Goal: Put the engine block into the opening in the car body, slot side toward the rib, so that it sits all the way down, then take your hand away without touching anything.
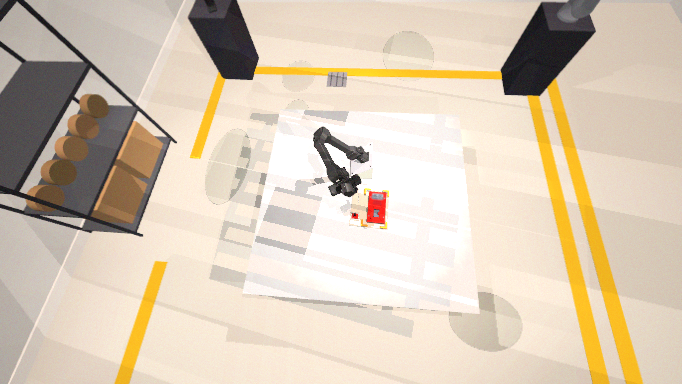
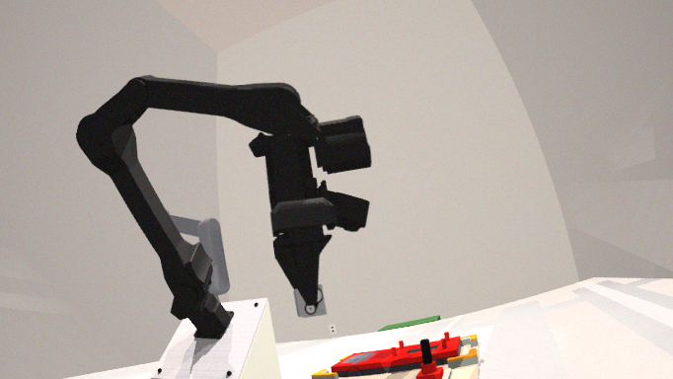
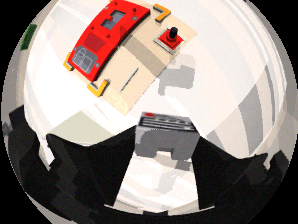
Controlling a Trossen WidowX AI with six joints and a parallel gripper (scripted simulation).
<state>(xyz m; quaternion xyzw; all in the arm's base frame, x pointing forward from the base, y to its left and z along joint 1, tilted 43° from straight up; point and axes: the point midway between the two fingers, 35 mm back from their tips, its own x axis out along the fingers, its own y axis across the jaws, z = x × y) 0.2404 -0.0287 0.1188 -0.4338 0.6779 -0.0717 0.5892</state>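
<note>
My gripper (image 2: 309, 296) (image 3: 165, 132) is shut on the grey engine block (image 2: 301, 311) (image 3: 145, 141) and holds it in the air, clear of the table. In the wrist view the block has a dark striped top with a red mark at its left end, and a notch in its lower part. The red car body (image 1: 377, 202) (image 2: 380, 360) (image 3: 101, 31) lies on the table, ahead and up-left in the wrist view. Its opening (image 1: 376, 213) (image 3: 114, 20) shows grey inside. The rib cannot be made out clearly. In the top view the arm hides the fingertips and block.
The car body lies between yellow corner brackets on a tan board (image 1: 358, 201) (image 3: 116, 67). A red fixture with a black knob (image 2: 426, 351) (image 3: 173, 34) stands beside it. A green strip (image 2: 411, 323) (image 3: 28, 37) lies beyond. The arm's white base (image 2: 247, 318) stands behind.
</note>
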